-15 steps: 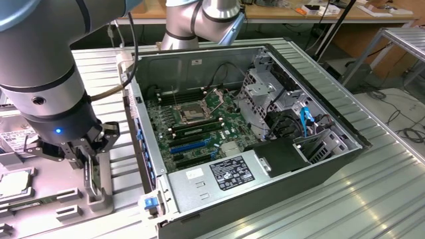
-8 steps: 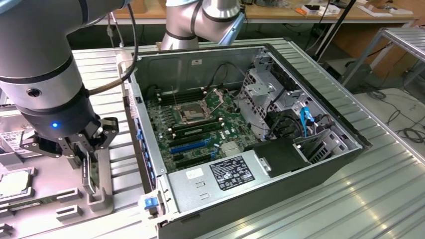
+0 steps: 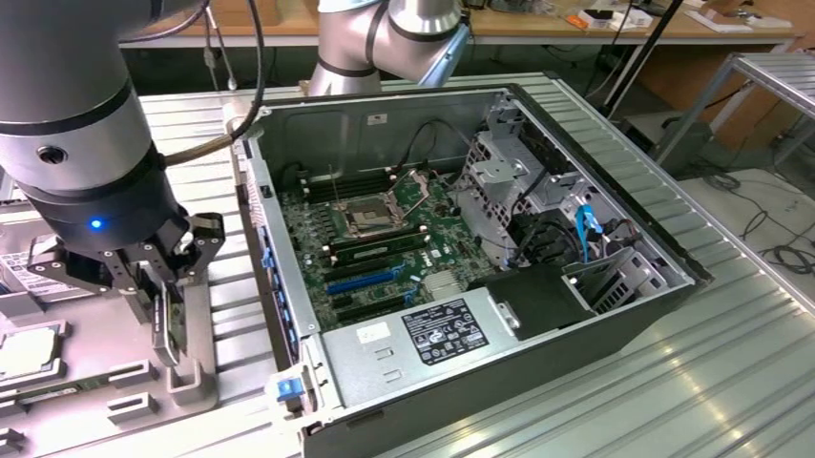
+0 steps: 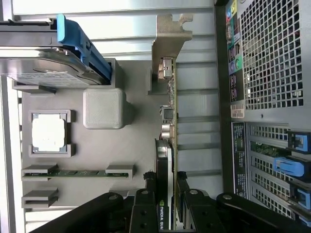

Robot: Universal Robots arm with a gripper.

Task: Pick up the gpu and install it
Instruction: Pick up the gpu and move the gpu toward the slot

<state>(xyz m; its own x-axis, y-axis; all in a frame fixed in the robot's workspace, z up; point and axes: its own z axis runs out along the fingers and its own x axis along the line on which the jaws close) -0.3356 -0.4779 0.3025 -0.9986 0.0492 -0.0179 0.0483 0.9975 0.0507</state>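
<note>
The gpu [image 4: 165, 158] stands on edge, a thin card with a black face, a green board edge and a silver bracket [image 4: 169, 41] at its far end. My gripper [image 4: 165, 178] straddles its near end, one black finger at each face, opening to let it go. In the exterior view the gripper [image 3: 163, 286] hangs at the exterior view's left over the grey parts tray [image 3: 76, 410], with the gpu [image 3: 170, 329] upright at a grey stand [image 3: 191, 382]. I cannot tell whether the card rests in it. The open computer case [image 3: 624, 219] lies to the right.
Inside the case are the motherboard [image 3: 382, 224] with blue slots [image 3: 363, 279] and a power supply [image 3: 427, 334]. On the tray lie a hard drive [image 4: 43, 68], a processor [image 4: 48, 133] and a memory stick [image 4: 73, 173]. The case's rear panel [image 4: 272, 53] is close beside the card.
</note>
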